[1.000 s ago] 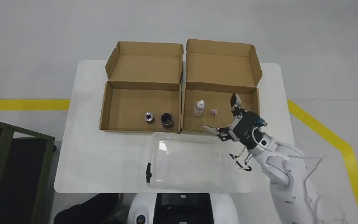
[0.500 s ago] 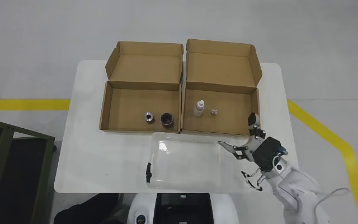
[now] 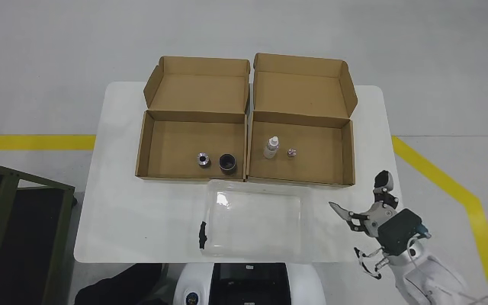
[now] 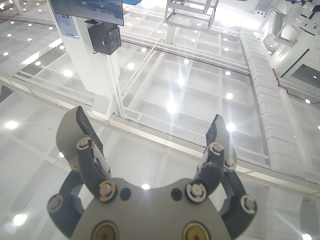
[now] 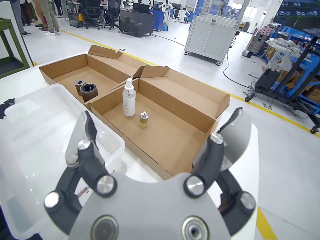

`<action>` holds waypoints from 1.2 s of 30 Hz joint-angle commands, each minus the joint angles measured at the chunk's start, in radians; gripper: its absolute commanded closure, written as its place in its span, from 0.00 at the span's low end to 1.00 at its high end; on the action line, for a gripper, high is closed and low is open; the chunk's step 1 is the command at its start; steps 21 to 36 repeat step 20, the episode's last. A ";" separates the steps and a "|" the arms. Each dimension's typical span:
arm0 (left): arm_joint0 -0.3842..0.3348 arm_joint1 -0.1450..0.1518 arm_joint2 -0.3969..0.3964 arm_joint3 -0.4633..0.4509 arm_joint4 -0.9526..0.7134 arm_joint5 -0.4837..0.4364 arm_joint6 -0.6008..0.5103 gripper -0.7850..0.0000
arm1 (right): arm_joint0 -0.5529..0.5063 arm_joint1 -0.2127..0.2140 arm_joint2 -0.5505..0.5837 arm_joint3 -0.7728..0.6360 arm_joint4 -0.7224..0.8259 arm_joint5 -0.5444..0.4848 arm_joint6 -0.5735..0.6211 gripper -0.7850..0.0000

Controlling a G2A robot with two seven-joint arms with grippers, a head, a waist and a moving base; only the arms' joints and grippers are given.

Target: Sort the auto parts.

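Note:
Two open cardboard boxes stand side by side at the back of the white table. The left box [image 3: 152, 149] holds a small silver cylinder [image 3: 202, 159] and a black ring-shaped part [image 3: 227, 162]. The right box [image 3: 335, 160] holds a white spray bottle [image 3: 271, 147] and a small metal fitting [image 3: 291, 152]. My right gripper [image 3: 361, 203] hovers open and empty at the table's front right corner, apart from the boxes. In the right wrist view, my right gripper [image 5: 162, 126] faces the bottle [image 5: 129, 99] and fitting [image 5: 143, 120]. My left gripper [image 4: 150, 126] is open, pointing at the ceiling.
A clear plastic tray [image 3: 221, 229] with a black mark on its left rim lies at the front middle of the table, next to the right box's front wall. A green rack [image 3: 23, 221] stands off the table's left side.
My right gripper has pulled back from over the right box toward the table's front right corner, staying open and empty.

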 commanded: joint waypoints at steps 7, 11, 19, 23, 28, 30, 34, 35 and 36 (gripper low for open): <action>0.000 0.000 0.000 0.000 0.000 0.000 0.000 0.00 | -0.002 0.004 0.020 0.010 0.015 -0.003 0.010 0.00; 0.000 0.000 0.000 0.000 0.000 0.000 0.000 0.00 | -0.003 0.004 0.021 0.009 0.013 0.003 0.012 0.00; 0.000 0.000 0.000 0.000 0.000 0.000 0.000 0.00 | -0.003 0.004 0.021 0.009 0.013 0.003 0.012 0.00; 0.000 0.000 0.000 0.000 0.000 0.000 0.000 0.00 | -0.003 0.004 0.021 0.009 0.013 0.003 0.012 0.00; 0.000 0.000 0.000 0.000 0.000 0.000 0.000 0.00 | -0.003 0.004 0.021 0.009 0.013 0.003 0.012 0.00; 0.000 0.000 0.000 0.000 0.000 0.000 0.000 0.00 | -0.003 0.004 0.021 0.009 0.013 0.003 0.012 0.00; 0.000 0.000 0.000 0.000 0.000 0.000 0.000 0.00 | -0.003 0.004 0.021 0.009 0.013 0.003 0.012 0.00; 0.000 0.000 0.000 0.000 0.000 0.000 0.000 0.00 | -0.003 0.004 0.021 0.009 0.013 0.003 0.012 0.00; 0.000 0.000 0.000 0.000 0.000 0.000 0.000 0.00 | -0.003 0.004 0.021 0.009 0.013 0.003 0.012 0.00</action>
